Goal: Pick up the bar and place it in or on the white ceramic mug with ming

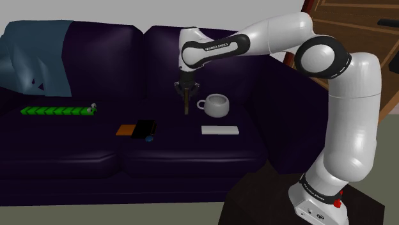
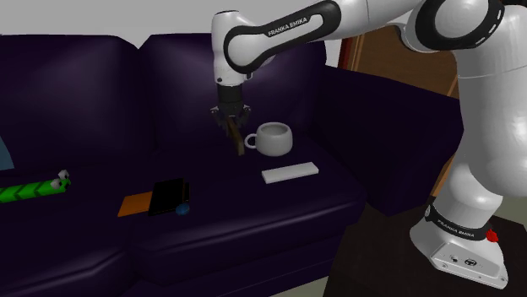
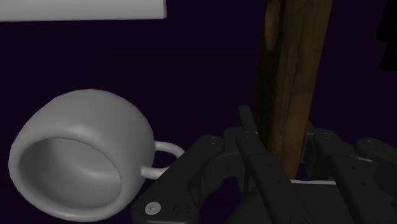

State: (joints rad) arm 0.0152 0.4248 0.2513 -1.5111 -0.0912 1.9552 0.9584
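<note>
A brown wooden bar (image 1: pixel 187 102) hangs upright from my gripper (image 1: pixel 186 90), which is shut on its upper end above the dark sofa seat. The white mug (image 1: pixel 217 105) stands on the seat cushion just to the shoulder view's right of the bar, its handle turned toward the bar. From the second exterior view the bar (image 2: pixel 237 142) slants slightly below the gripper (image 2: pixel 230 123), next to the mug's (image 2: pixel 274 139) handle. Along the hand, the bar (image 3: pixel 296 70) is clasped between the black fingers (image 3: pixel 254 149) of the gripper (image 3: pixel 283 159), with the mug (image 3: pixel 83 159) off to one side, its mouth open.
A flat white slab (image 1: pixel 220 130) lies on the cushion in front of the mug. An orange and black flat object (image 1: pixel 136 129) and a green snake-like toy (image 1: pixel 57 111) lie further to the shoulder view's left. A blue blanket (image 1: pixel 35 54) drapes the sofa back.
</note>
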